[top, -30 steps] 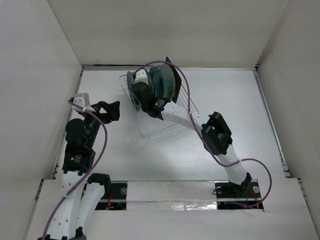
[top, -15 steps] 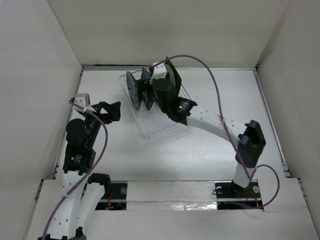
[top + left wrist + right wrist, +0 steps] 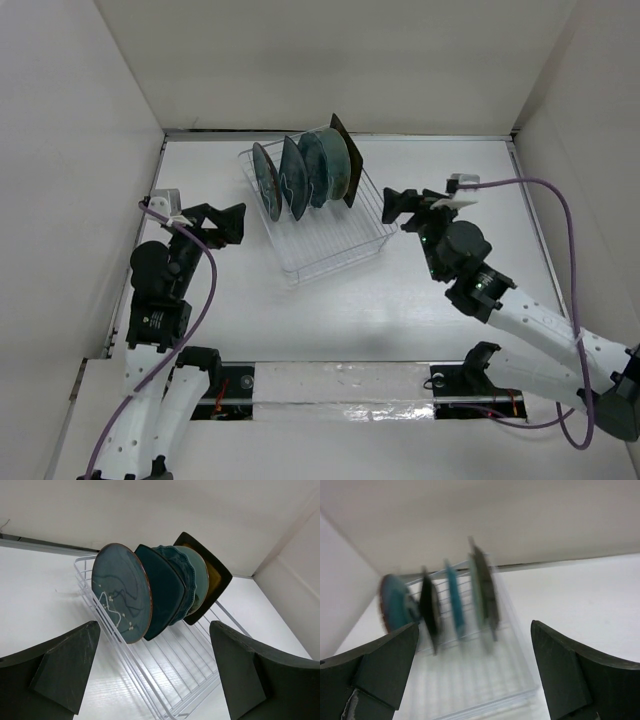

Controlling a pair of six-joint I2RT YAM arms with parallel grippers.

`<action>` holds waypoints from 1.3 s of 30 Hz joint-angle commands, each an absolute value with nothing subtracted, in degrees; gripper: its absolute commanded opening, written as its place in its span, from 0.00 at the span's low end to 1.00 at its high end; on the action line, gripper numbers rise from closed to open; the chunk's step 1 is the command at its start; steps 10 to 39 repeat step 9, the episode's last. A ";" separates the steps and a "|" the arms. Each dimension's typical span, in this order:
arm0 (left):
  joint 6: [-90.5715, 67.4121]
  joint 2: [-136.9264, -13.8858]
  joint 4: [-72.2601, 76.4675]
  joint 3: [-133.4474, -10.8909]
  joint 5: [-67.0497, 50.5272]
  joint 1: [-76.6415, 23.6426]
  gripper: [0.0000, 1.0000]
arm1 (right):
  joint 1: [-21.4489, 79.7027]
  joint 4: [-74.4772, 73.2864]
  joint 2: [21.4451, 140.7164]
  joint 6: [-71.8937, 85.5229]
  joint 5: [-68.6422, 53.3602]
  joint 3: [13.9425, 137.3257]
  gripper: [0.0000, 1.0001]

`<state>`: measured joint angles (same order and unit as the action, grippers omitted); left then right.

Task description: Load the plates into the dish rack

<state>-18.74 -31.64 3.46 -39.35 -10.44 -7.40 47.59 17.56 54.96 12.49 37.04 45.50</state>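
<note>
Several plates stand upright in a row at the far end of the dish rack (image 3: 335, 240). In the left wrist view they run from a patterned round teal plate (image 3: 122, 597) through a square teal one (image 3: 162, 592), a scalloped one (image 3: 184, 565) and a pale green one (image 3: 201, 577) to a black-rimmed rectangular one (image 3: 216, 577). My left gripper (image 3: 232, 224) is open and empty, left of the rack. To the rack's right my right gripper (image 3: 400, 210) faces it, open and empty. The right wrist view shows the plates (image 3: 454, 602) blurred.
White walls enclose the table on three sides. The near half of the dish rack (image 3: 175, 680) holds no plates. A purple cable (image 3: 560, 200) loops above the right arm, which stretches high over the table's right side.
My right gripper opened and drew back out of the rack to the right, leaving the plates standing there. The left arm has stayed where it was.
</note>
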 commanded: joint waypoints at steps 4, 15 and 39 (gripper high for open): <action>-19.60 -31.56 8.43 -38.41 -13.88 -7.56 0.90 | 41.05 20.48 51.94 16.69 35.52 38.07 0.98; -19.51 -31.02 8.97 -37.62 -13.27 -7.03 0.91 | 40.17 20.30 52.03 17.49 33.57 37.27 0.96; -19.51 -31.02 8.97 -37.62 -13.27 -7.03 0.91 | 40.17 20.30 52.03 17.49 33.57 37.27 0.96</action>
